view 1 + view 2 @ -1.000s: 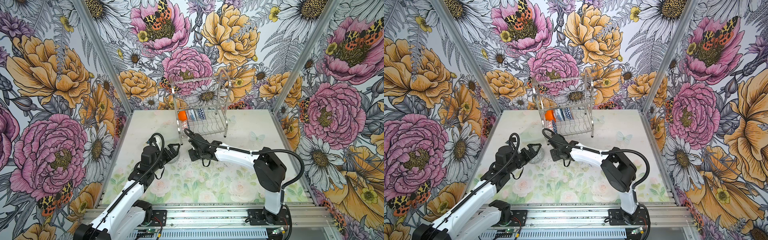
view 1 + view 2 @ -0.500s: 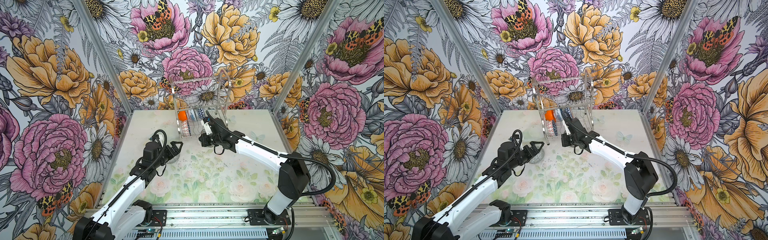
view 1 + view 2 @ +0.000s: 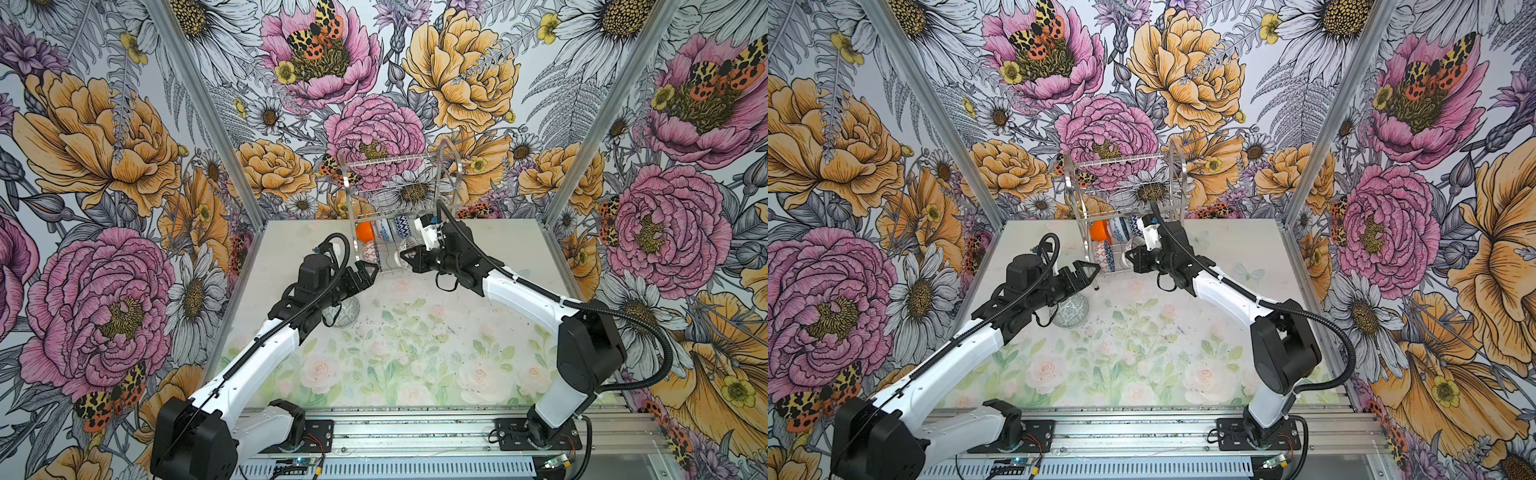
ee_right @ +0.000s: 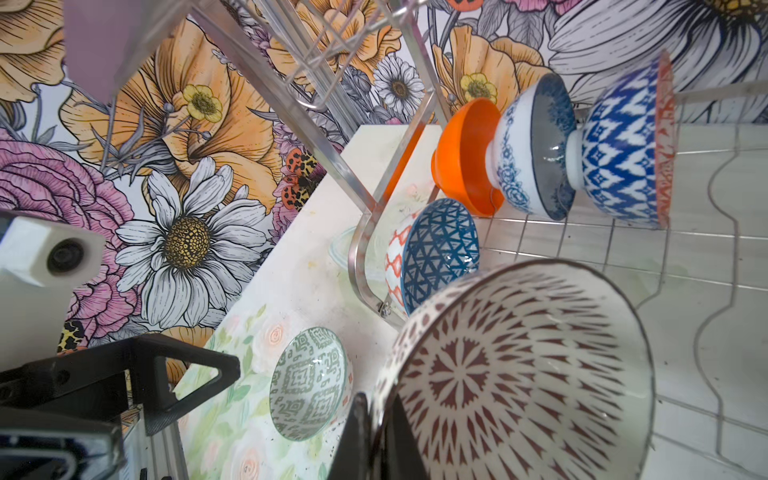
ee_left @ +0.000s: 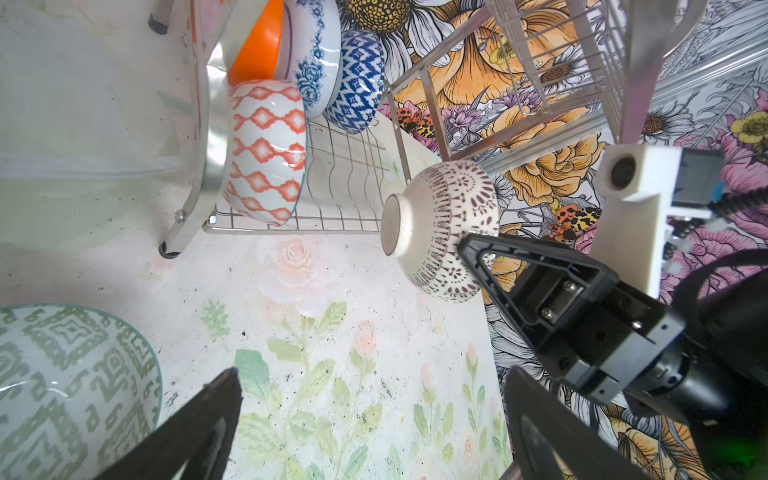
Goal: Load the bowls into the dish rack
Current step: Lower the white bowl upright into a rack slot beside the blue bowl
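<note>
Beside dish rack (image 5: 202,137) — right tool (image 3: 411,261) clenched on brown-white bowl (image 5: 436,216), foot leftward, left tool (image 3: 365,272) spread.

Three walls (image 3: 104,145) carry large floral wallpaper. Aluminium posts (image 3: 213,120) mark the corners. The tabletop (image 3: 415,332) has a pale rose print.

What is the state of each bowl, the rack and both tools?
Rack: upright, holds four bowls.
Orange bowl: on edge in rack.
Floral bowl: on edge in rack.
Zigzag bowl: on edge in rack.
Orange-white bowl: on edge in rack.
Brown-white bowl: held, tipped sideways.
Green bowl: upright on table.
Left tool: open, empty.
Right tool: shut on brown-white bowl.
</note>
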`<state>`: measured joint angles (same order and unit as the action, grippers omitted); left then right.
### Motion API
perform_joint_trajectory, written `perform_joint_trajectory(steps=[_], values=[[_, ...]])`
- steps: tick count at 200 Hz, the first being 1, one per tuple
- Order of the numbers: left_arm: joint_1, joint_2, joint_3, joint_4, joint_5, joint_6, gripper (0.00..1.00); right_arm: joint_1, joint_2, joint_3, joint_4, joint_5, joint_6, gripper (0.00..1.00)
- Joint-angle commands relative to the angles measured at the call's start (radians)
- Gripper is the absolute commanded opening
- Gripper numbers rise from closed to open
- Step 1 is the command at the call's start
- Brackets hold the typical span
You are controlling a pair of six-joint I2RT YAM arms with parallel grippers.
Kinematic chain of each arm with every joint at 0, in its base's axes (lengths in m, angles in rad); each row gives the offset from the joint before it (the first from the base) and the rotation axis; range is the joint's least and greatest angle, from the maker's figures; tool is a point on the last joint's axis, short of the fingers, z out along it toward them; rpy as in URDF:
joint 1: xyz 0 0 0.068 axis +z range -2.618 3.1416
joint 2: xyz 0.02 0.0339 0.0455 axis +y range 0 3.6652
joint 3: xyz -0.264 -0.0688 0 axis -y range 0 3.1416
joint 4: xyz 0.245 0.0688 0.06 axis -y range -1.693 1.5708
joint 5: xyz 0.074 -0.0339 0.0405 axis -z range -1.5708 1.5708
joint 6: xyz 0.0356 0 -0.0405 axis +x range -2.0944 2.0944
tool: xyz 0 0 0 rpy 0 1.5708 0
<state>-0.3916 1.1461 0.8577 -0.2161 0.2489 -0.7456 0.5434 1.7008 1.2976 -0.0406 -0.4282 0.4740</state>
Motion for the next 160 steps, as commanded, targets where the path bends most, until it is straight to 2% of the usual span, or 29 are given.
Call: perform_joint_trajectory(steps=[1, 67, 100, 160], values=[[-0.033, 0.040, 0.056, -0.020, -0.022, 0.046, 0.99, -0.003, 0.021, 0.005, 0.187, -0.077, 0.011, 0.00], [-0.060, 0.154, 0.145, -0.013, -0.017, 0.049, 0.99, -0.040, 0.115, -0.006, 0.382, -0.138, 0.085, 0.00], [-0.058, 0.153, 0.114, 0.027, -0.030, 0.068, 0.99, -0.076, 0.167, -0.026, 0.521, -0.177, 0.164, 0.00], [-0.045, 0.144, 0.087, 0.044, -0.018, 0.086, 0.99, -0.081, 0.251, 0.021, 0.533, -0.187, 0.151, 0.00]])
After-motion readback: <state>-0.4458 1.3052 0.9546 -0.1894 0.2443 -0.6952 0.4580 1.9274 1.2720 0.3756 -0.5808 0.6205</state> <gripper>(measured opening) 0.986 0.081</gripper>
